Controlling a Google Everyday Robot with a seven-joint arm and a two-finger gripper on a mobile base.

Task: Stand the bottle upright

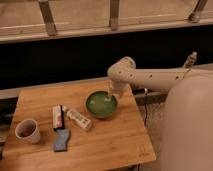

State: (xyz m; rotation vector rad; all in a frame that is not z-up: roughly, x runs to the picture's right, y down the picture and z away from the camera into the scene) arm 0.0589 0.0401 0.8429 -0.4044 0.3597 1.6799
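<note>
Currently, gripper (111, 96): poised over the green bowl (100, 105), near its right rim; spread or closed, I cannot tell.

Bottle (79, 119): on its side on the table (117, 145), just left of the bowl.

Risks, in my judgement: my reach clips the bowl's rim on the way over, or the round bottle rolls off under a poor grip.

Obstructions: small packet (57, 117) close beside the bottle, blue sponge (61, 140) just in front.

Cup (27, 131): far left, well apart.

Wooden table (120, 142) before dark wall (60, 60)
</note>
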